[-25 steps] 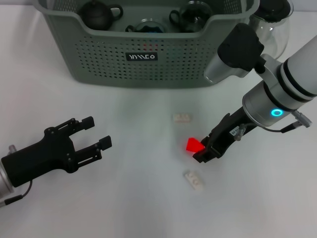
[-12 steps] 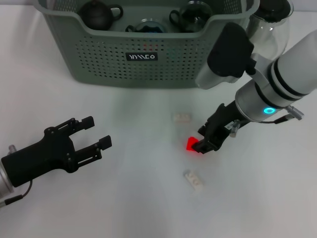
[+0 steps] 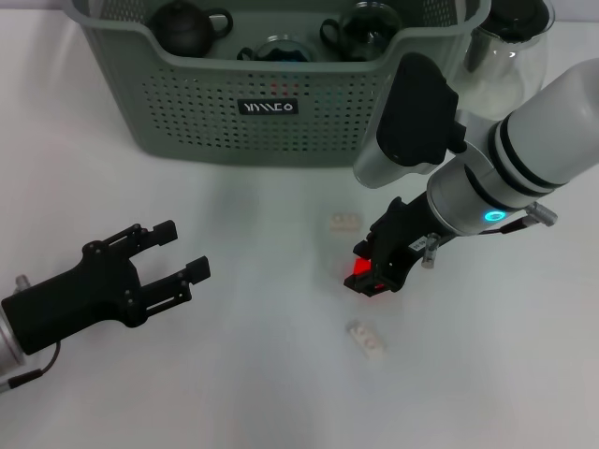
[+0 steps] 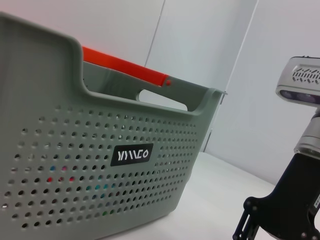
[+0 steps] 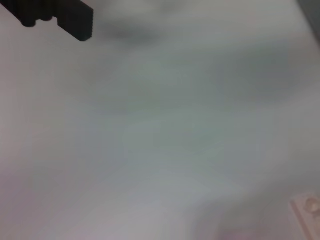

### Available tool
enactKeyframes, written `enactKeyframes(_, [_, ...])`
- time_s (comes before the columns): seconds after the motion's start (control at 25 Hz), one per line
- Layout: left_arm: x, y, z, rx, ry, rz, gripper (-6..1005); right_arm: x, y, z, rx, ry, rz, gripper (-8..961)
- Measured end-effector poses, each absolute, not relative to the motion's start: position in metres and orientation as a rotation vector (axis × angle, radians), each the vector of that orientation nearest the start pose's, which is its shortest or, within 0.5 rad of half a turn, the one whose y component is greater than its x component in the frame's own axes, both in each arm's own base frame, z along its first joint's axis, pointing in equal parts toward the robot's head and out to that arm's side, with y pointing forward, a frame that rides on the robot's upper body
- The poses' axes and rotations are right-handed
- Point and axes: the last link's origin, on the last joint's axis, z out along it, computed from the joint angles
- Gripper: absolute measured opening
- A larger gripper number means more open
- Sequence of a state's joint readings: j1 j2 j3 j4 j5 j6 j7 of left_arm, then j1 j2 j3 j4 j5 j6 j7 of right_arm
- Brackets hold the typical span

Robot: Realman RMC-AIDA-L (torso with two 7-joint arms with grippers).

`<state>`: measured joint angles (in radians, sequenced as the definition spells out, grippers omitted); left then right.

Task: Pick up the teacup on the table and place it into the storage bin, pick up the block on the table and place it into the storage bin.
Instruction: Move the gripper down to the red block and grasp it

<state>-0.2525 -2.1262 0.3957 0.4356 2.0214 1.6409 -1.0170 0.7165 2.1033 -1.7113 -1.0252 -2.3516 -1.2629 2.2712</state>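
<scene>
Head view alone shows right gripper [image 3: 371, 272] part open around red block [image 3: 360, 270].

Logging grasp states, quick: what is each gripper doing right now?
Left gripper: open, empty, hovering over the table.
Right gripper: part open around the red block.

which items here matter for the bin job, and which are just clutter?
Job items:
storage bin
red block, at the right gripper
left gripper, open, parked at the table's left

Lying about:
two pale blocks
glass pitcher beside the bin
dark teapot and other teaware already inside the bin
</scene>
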Motion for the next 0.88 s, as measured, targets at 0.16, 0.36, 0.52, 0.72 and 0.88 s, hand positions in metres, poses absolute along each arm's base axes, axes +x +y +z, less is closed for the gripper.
enactKeyframes(0.16, [-0.3366, 0.2211, -0.0246, -2.415, -0.789, -0.901, 761, 0.1607, 0.3406, -0.1034, -2.959, 0.414, -0.519, 465])
enactKeyframes(0.36, [-0.3371, 0.2205, -0.0246, -2.413, -0.79, -0.9, 761, 0.1613, 0.3417, -0.1037, -2.95, 0.409, -0.511, 466])
enactKeyframes(0.52, [-0.3374, 0.2201, -0.0247, -2.413, -0.792, -0.899, 761, 0.1602, 0.3403, -0.1041, -2.957, 0.408, -0.5, 466])
enactKeyframes(0.72, [-0.3377, 0.2196, -0.0248, -2.414, -0.793, -0.897, 761, 0.1613, 0.3403, -0.1034, -2.957, 0.409, -0.497, 466])
enactKeyframes(0.88, [-0.338, 0.2193, -0.0249, -2.414, -0.794, -0.896, 761, 0.165, 0.3405, -0.1056, -2.953, 0.409, -0.508, 466])
